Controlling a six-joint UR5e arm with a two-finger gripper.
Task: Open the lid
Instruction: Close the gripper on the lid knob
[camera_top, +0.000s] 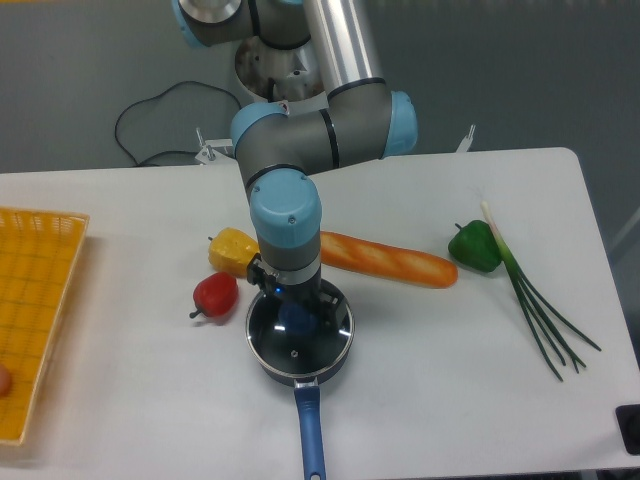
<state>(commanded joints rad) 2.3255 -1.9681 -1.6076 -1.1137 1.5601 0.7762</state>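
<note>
Lid (300, 337) sat on the dark saucepan (300, 368) near the table's (430, 400) front, blue knob (294, 318) at centre. Gripper (295, 312) was down over the knob, fingers either side; can't tell if clamped. Red pepper (214, 294) and yellow pepper (232, 250) just left, baguette (385, 259) behind, green pepper (474, 246) well right.

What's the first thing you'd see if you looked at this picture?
The big grey and blue robot arm reaches down in the middle of the white table, its pincer right at the blue knob of the glass lid on a dark saucepan. Next you'd spot the long bread just behind it, and the red pepper on the pan's left.
</note>
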